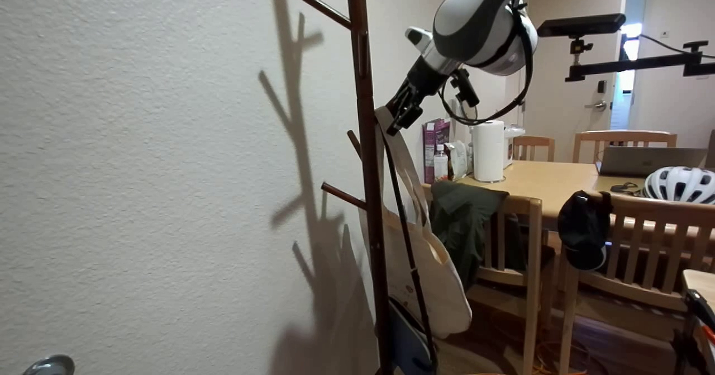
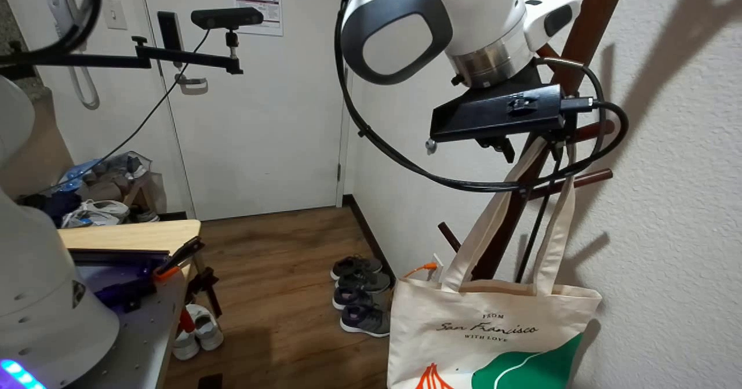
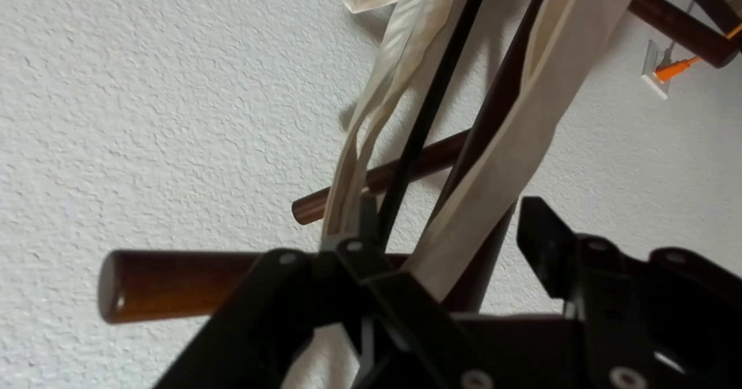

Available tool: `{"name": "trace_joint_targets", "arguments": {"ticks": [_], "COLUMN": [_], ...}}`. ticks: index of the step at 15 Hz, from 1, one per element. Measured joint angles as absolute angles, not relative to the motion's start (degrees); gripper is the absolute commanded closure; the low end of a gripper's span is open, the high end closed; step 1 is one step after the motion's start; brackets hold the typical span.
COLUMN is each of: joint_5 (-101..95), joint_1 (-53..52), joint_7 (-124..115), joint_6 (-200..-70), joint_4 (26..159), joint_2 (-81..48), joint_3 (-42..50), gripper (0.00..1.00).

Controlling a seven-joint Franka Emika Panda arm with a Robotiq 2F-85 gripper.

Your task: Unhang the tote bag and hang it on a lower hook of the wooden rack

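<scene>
Holding my gripper w/ jaws apart by the San Francisco tote bag's handle, I shd pinch cloth only, missing blk strap & coat-rack peg.

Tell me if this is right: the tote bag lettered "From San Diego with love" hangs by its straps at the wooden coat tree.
Wrong city: in an exterior view the lettering says "San Francisco". The tote bag does hang by its straps at the wooden coat tree.
</scene>
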State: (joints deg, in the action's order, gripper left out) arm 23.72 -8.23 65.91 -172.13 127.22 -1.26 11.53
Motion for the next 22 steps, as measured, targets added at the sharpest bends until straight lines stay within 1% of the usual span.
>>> {"name": "trace_joint_targets", "arguments": {"ticks": [4,5,7,9,10,13,17,22], "joint_5": [37.58,41.00,47.43,52.90,55.15,61.49,69.34,71.99], "joint_1": [-8.29,-8.29,-8.29,-8.29,-8.28,-8.28,-8.43,-8.43], "joint_7": [77.55,80.34,85.73,90.51,92.35,96.40,99.49,99.47], "joint_6": [-172.13,-172.13,-172.09,-172.04,-172.04,-172.62,-178.31,-184.34], "joint_4": [126.06,125.79,125.15,124.56,124.42,124.28,124.70,126.54], "joint_2": [-1.54,-1.57,-1.68,-1.74,-1.75,-1.68,-0.68,2.08], "joint_3": [10.61,10.51,10.41,10.39,10.40,10.45,10.27,10.34], "gripper": [0.92,0.95,0.98,0.99,0.96,0.96,0.96,0.96]}}
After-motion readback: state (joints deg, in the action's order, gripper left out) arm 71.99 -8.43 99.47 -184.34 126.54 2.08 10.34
